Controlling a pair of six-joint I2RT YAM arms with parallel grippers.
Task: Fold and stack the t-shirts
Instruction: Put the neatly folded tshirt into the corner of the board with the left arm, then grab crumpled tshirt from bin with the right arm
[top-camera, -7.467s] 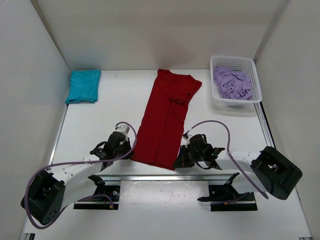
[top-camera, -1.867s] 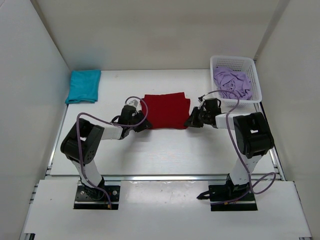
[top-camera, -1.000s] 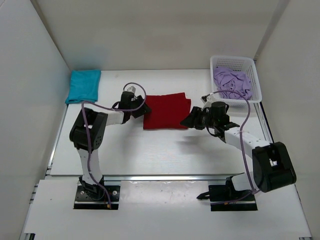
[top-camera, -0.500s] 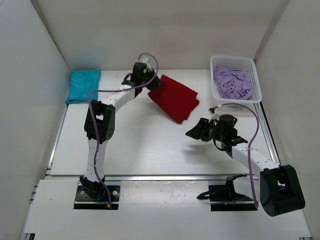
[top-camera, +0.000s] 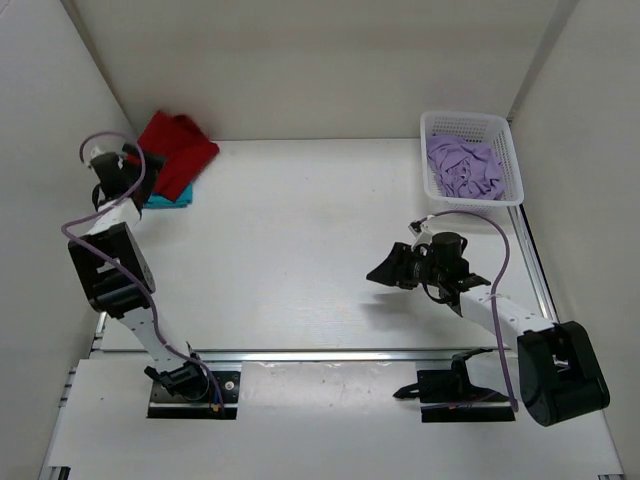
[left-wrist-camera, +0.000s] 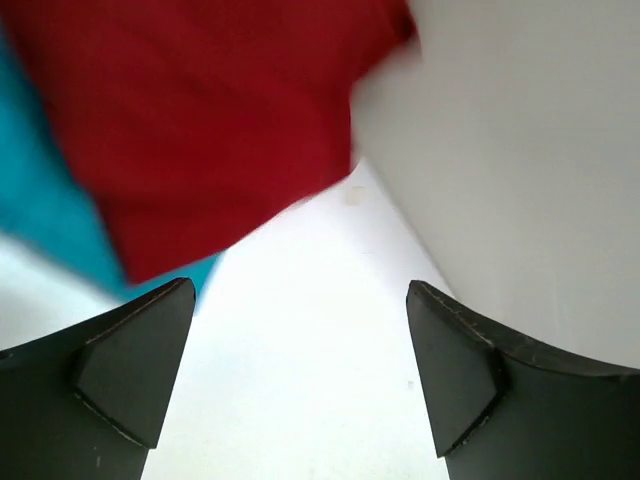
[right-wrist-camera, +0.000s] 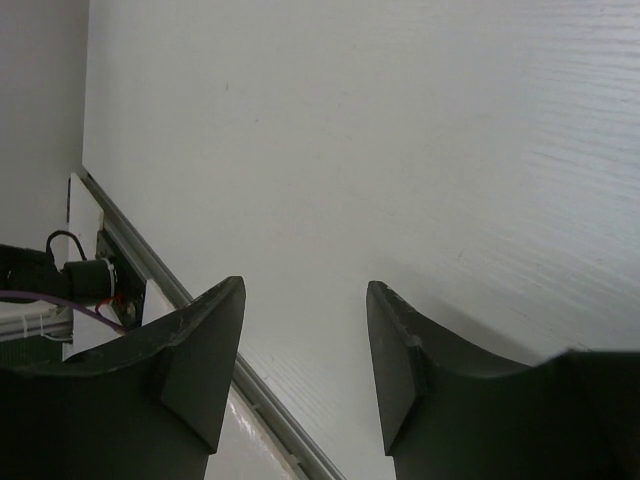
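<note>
Over in the far left corner, my left gripper (left-wrist-camera: 298, 290) has its fingers spread wide with nothing between them, hovering well above the table (top-camera: 300, 230). The dark red shirt (top-camera: 178, 148) sits right ahead of it, draped over the teal shirt (left-wrist-camera: 45, 210), so only a strip of teal shows on the left side and along the near edge. The red one looks blurry from my wrist, so I can't say how neat its edges are. It's bunched close against the left wall (top-camera: 50, 120), so it's tight there. My right gripper (right-wrist-camera: 305, 290) is also spread apart and holding nothing, out over the bare middle-right of the table with loads of room around it. The lilac shirt (top-camera: 463, 165) is crumpled in the white basket (top-camera: 470, 118) at the far right, well apart from both grippers.
</note>
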